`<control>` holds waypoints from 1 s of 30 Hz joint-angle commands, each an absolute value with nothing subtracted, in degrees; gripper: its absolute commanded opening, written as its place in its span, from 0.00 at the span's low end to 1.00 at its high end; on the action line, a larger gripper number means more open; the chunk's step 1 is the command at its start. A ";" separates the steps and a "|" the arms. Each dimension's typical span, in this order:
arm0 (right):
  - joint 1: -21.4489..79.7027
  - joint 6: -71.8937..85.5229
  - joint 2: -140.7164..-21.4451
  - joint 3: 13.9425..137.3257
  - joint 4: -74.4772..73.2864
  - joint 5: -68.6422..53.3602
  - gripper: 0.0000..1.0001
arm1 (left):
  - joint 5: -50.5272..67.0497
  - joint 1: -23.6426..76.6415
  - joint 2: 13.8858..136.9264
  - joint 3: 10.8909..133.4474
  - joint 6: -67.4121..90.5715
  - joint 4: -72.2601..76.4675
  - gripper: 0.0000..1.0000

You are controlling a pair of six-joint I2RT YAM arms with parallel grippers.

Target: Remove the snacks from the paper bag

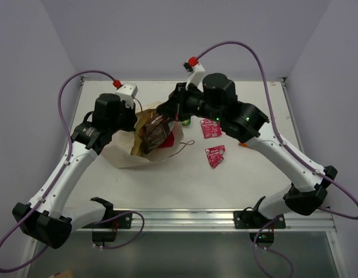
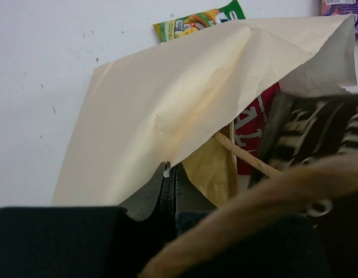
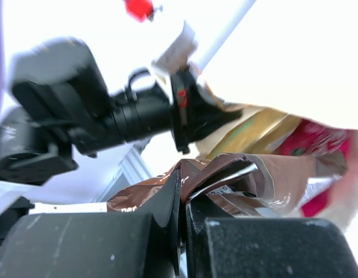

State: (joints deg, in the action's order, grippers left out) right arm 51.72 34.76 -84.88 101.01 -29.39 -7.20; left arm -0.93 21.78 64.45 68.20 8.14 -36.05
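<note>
1. The cream-white paper carrier bag [image 1: 118,156] stands upright, left of mid-table. The left gripper [image 2: 169,176] is pinched on its mouth edge.
2. The right gripper [image 3: 182,194] is clamped on the dark brown crinkly chip bag [image 3: 225,176], which is not yet out.
3. Out, as far as I can see: two small red packets [image 1: 211,128], one green-and-yellow packet [image 2: 196,18], one purple packet and one orange packet.
4. Inside: one brown, one red bag [image 2: 254,130] and one tan-yellow bag [image 2: 214,171].

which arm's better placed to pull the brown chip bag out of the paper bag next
Right. The right hand is shut on the brown chip bag at the mouth of the paper bag, likely ready to pull. The left hand pinches the paper edge, steadying it.
</note>
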 commanded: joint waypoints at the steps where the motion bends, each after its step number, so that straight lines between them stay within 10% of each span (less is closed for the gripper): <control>1: 47.48 30.50 -80.95 106.94 -30.76 -9.05 0.00 | -3.95 21.53 64.95 67.67 7.47 -37.44 0.00; 20: 28.48 20.74 -65.74 95.82 -41.13 -0.09 0.00 | -13.27 20.30 67.41 69.69 7.91 -37.62 0.00; 30: 31.37 20.92 -72.68 79.89 -26.11 -26.01 0.00 | -13.98 19.34 66.62 74.70 8.09 -38.67 0.00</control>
State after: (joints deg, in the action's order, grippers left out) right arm 29.17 21.41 -72.62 79.57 -36.53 -13.80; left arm -12.19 19.88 66.87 71.40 7.97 -36.36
